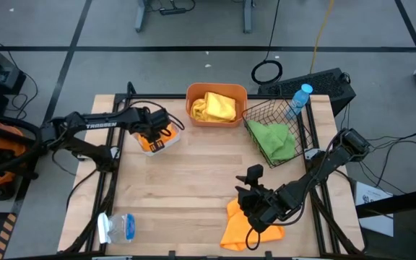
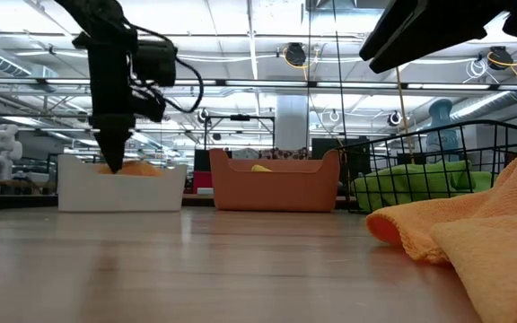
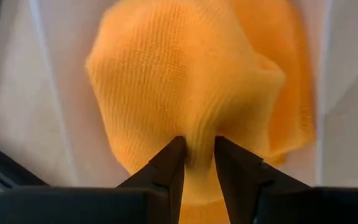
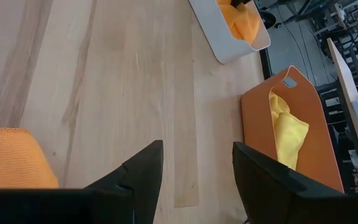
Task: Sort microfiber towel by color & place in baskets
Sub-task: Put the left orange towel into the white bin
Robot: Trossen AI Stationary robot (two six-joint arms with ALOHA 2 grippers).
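Currently left gripper (image 3: 199, 149) jaws pinch an orange towel (image 3: 191, 81) inside the white tray (image 1: 170, 139); right gripper (image 4: 194, 158), jaws wide, hovers beside another orange towel (image 1: 245, 227), far from tray.

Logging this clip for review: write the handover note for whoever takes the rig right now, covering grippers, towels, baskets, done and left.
Left gripper: down in the white tray, pinching an orange towel there; not released.
Right gripper: open, empty, over the table's front right, beside the loose orange towel lying on the wooden table.
Done: yellow towel in the orange tub; green towel in the black wire-mesh basket.
Left: release into the tray, then likely move the loose orange towel there too.
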